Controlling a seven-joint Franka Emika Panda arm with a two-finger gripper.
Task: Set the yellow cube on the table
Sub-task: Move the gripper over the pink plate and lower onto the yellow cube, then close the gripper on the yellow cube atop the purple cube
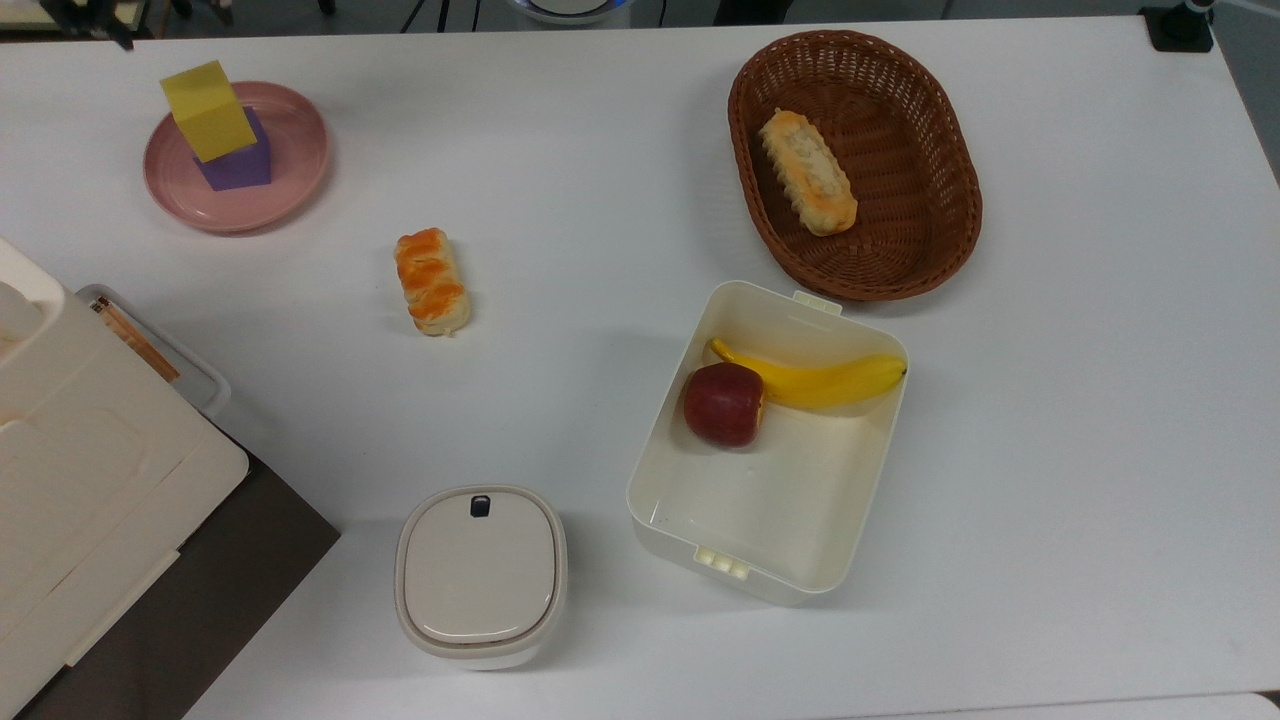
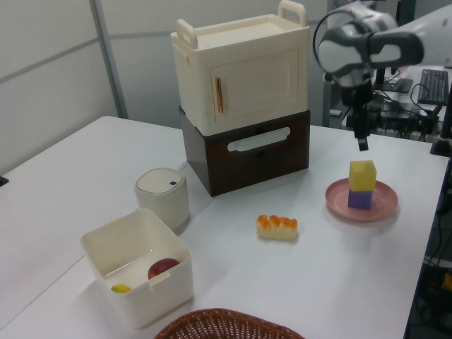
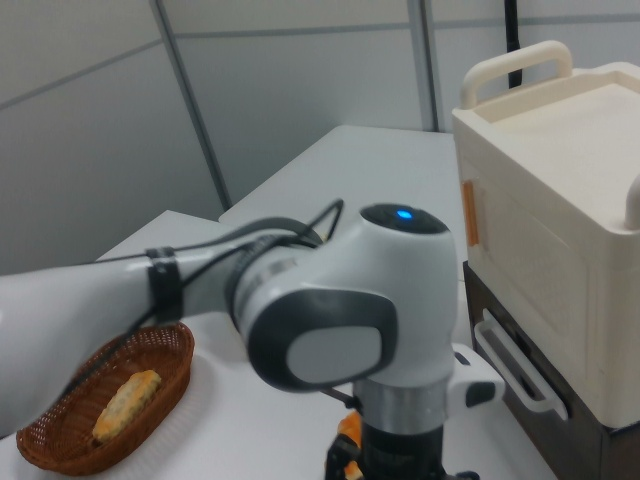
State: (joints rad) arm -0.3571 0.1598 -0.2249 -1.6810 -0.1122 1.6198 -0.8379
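Tabletop [image 2: 339, 268] scene: claw [image 2: 362, 143] hangs above yellow cube [image 2: 362, 174].

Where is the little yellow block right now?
The bright-yellow foam cube sits on top of the small purple cube on the round pink plate, at the top view's upper left. In the left view, the gripper hangs just above it.

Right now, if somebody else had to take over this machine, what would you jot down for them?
Gripper: hangs above the yellow cube, holding nothing.
Yellow cube: stacked on the purple cube, which sits on the pink plate.
Done: arm is near the stack; nothing grasped.
Left: lower, grip the yellow cube, lift it off, set it on the bare table.
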